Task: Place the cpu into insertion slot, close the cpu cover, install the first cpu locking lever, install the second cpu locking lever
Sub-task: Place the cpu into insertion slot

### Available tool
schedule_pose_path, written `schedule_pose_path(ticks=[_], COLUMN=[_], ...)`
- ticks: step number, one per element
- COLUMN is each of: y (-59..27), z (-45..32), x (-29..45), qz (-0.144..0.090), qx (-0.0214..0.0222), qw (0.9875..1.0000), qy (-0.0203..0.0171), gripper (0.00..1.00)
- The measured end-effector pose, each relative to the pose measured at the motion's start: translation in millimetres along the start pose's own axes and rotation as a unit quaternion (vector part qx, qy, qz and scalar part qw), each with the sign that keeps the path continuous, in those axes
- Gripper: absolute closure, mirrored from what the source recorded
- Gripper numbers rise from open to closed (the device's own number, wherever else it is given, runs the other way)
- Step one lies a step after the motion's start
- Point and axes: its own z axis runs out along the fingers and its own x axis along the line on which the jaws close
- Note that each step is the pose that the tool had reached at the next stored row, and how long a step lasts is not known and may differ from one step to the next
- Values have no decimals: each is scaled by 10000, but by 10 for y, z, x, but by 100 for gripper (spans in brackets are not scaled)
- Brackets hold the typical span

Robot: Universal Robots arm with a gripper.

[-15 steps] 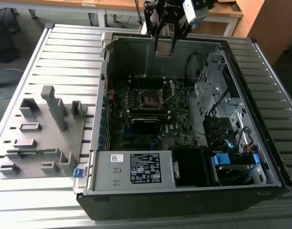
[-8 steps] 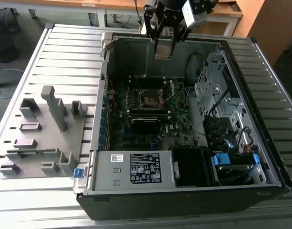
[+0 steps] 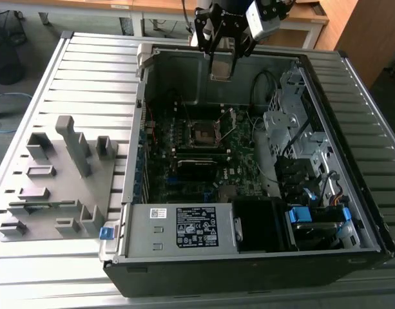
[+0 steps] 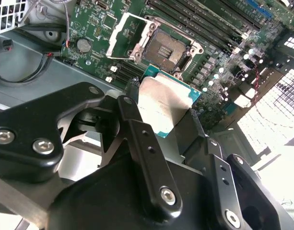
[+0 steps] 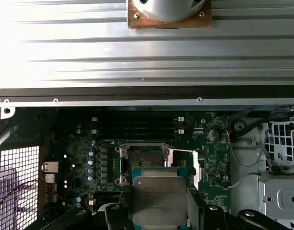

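Right now the claw [image 3: 223, 64] is clamped on the chip [image 4: 163, 103], high over the board's [image 3: 243, 145] edge by the case wall, short of the bare socket [image 4: 167, 47] (cover [image 4: 126, 34] flipped back), so level carriage and squared corners matter most.

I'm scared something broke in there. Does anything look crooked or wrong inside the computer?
Nothing looks broken or crooked. The cpu is held between the fingers of the gripper, up above the motherboard. The socket is empty and the cpu cover is flipped open beside it, ready for the chip.
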Motion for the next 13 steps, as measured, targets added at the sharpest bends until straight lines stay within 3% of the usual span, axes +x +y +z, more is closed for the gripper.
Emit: schedule_pose_path(ticks=[13], y=[-2], z=[31], x=[-1], qz=[0], qx=[0], qw=[10000], qy=[0], gripper=[46])
